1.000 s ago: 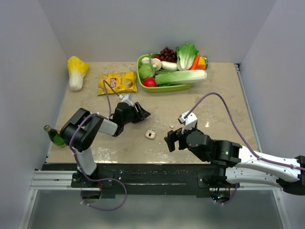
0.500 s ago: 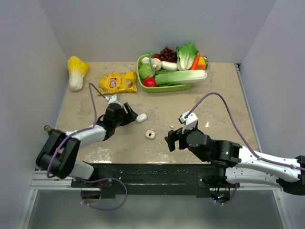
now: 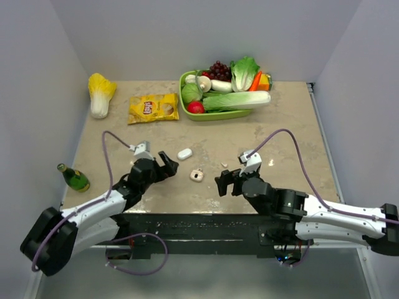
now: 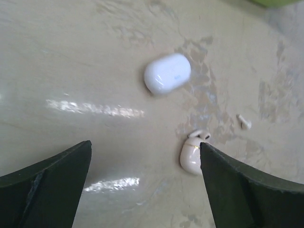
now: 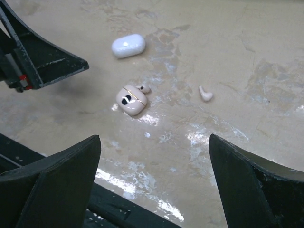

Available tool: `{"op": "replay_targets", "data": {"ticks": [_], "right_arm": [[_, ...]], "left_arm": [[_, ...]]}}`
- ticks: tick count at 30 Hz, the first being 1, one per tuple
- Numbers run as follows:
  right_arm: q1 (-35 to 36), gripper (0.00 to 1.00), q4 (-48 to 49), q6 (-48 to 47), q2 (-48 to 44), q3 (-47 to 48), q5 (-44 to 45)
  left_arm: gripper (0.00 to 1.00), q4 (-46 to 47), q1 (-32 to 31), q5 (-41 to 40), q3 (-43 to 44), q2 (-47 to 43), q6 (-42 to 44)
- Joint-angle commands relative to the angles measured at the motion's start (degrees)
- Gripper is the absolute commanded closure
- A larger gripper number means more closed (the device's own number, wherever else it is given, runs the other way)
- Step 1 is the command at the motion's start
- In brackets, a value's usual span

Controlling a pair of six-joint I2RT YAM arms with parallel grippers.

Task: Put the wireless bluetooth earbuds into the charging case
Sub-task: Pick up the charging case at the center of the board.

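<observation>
On the table point(image 3: 283, 121), white oval case point(image 4: 167, 73)

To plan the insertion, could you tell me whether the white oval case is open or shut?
Shut: the white oval case shows one smooth shell, no raised lid.

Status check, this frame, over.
Left end effector, right end effector open, empty. Earbuds loose on table: one beside beige case, one apart. White oval case lying separate. Nothing in the way.

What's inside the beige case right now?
The case shows two dark marks, too dark to tell whether they are openings or what, if anything, is inside. One earbud lies beside its edge, a second earbud apart on the table.
</observation>
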Motion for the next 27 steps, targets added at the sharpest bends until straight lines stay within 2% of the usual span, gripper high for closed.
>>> {"op": "replay_targets", "data": {"ticks": [1,3,4,8,11,16,25,27], "right_arm": [[-0.2,0.02,0.4,4.4,6.4,2.3,4.7],[-0.2,0.02,0.2,5.8,7.0,2.0,5.9],[-0.2,0.02,0.8,6.3,6.8,1.1,6.2],[-0.2,0.04,4.6,6.0,3.0,-2.1,6.1],[-0.2,0.05,5.6,4.8,1.3,-2.8,4.2],[-0.2,0.04,-2.2,5.1,5.1,2.7,2.5],[-0.2,0.04,-3.9,5.0,0.8,3.9,-1.2],[-0.2,0.04,-4.8,5.0,0.0,3.9,-1.1]], "left_arm": [[0.0,-8.7,-11.2,-9.3,10.0,6.6,0.4],[0.0,-12.2,-12.6,-11.5,12.0,10.2,-2.6],[0.0,-17.1,-12.8,-14.0,14.1,11.2,-6.2],[0.0,-18.0,-12.9,-13.0,14.9,14.4,-7.5],[0.0,-15.8,-13.6,-7.8,15.8,15.3,-1.0],[0.0,-18.7,-17.8,-8.4,21.9,18.8,7.9],[0.0,-19.2,-21.3,-6.1,28.8,25.1,15.2],[0.03,-21.1,-21.4,-5.9,31.2,28.3,16.6]]}}
